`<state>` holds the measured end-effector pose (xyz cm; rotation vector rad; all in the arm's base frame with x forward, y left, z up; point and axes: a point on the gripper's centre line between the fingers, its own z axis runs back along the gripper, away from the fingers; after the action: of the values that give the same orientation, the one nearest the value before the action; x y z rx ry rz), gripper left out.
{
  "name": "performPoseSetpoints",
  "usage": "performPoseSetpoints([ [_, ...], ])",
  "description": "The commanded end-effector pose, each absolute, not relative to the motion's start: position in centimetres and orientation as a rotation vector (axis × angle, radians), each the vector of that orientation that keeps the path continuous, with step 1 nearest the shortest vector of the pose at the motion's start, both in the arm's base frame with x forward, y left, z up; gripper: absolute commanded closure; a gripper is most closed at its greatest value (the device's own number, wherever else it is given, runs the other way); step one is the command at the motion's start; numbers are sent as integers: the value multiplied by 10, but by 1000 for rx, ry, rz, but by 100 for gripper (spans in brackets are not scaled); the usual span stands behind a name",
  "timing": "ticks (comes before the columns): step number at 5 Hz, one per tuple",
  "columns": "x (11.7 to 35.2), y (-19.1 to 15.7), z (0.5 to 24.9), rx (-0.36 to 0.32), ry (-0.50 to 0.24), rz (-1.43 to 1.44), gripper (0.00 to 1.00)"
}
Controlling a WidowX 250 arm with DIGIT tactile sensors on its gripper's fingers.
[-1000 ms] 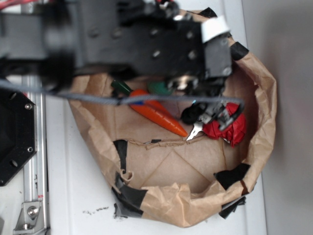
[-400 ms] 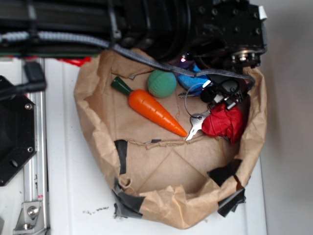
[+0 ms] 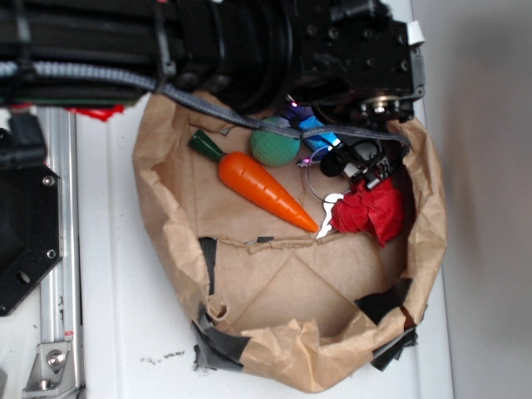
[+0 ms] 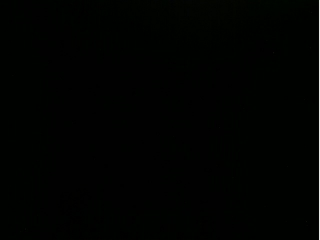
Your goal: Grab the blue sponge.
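White table (image 3: 125, 332) bearing a crumpled brown paper bag (image 3: 274, 349)

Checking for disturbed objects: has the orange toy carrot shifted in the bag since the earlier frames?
No. The orange toy carrot keeps its place and tilt, tip near the fold in the brown paper bag.

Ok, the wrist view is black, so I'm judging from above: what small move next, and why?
Probably ease the arm slightly aside for a clearer look. Only a sliver of the blue sponge shows, beside the green ball and under the arm, and the gripper's state cannot be told.
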<state>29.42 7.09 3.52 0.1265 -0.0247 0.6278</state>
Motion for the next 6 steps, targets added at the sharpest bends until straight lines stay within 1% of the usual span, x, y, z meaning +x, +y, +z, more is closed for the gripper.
performPoseSetpoints([
  [1,282,68,32,146,-20,534,0],
  [2,264,57,53,99,-71,492,0],
  [3,247,46,90,24,-149,456,0],
  [4,234,40,106,7,-213,447,0],
  [5,235,42,101,35,-229,456,0],
  [6,247,48,94,52,-215,466,0],
])
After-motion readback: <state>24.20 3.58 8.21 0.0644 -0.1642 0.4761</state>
